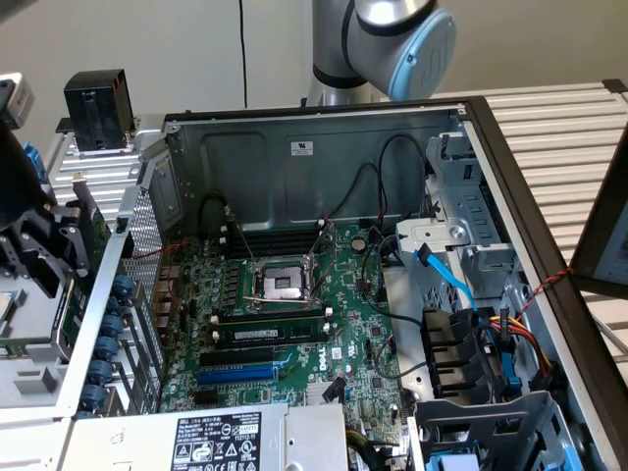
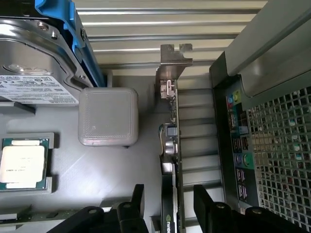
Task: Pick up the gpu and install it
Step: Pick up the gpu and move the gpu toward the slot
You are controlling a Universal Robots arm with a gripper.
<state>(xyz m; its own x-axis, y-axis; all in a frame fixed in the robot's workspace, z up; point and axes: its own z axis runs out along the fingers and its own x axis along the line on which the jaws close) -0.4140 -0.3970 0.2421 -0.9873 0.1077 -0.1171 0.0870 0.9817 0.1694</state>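
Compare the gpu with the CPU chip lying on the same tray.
The gpu stands on edge, long and thin; the CPU lies flat and square in a recess. The gpu has a metal bracket at one end; the CPU shows a plain silvery lid. The gpu sits between the open fingers; the CPU lies off to one side of them. Both rest on the grey tray.

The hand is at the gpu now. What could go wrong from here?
The open hand straddles the thin gpu, which stands on its edge; an off-centre close might tip it or pinch its components. The computer case stands close beside the card, so one finger could strike it.
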